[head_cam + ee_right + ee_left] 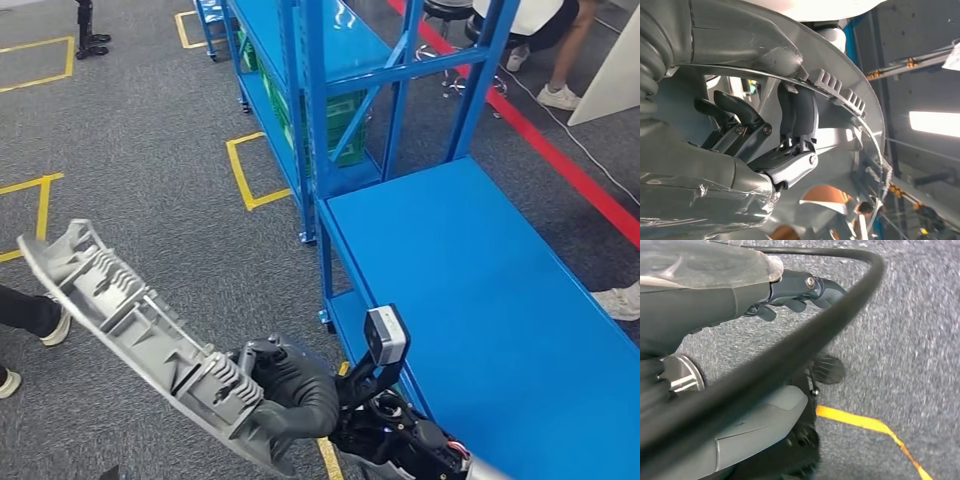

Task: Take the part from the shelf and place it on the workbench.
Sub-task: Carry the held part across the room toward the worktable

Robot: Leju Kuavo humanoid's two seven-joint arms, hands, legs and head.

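Here, the long, curved, ribbed grey plastic part [128, 325] is gripped at its near end by the dark-fingered right hand [290, 395], its long axis pointing away leftward over grey carpet, beside the smooth blue metal workbench [483, 290]. The left hand [802, 295] hangs with fingers loosely apart, holding nothing.

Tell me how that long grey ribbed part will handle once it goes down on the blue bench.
The grey part looks like stiff moulded plastic: it juts out unsupported from the right hand without drooping. Gripped near one end, it probably levers hard on the fingers. Its curved shape may rock on the flat blue workbench.
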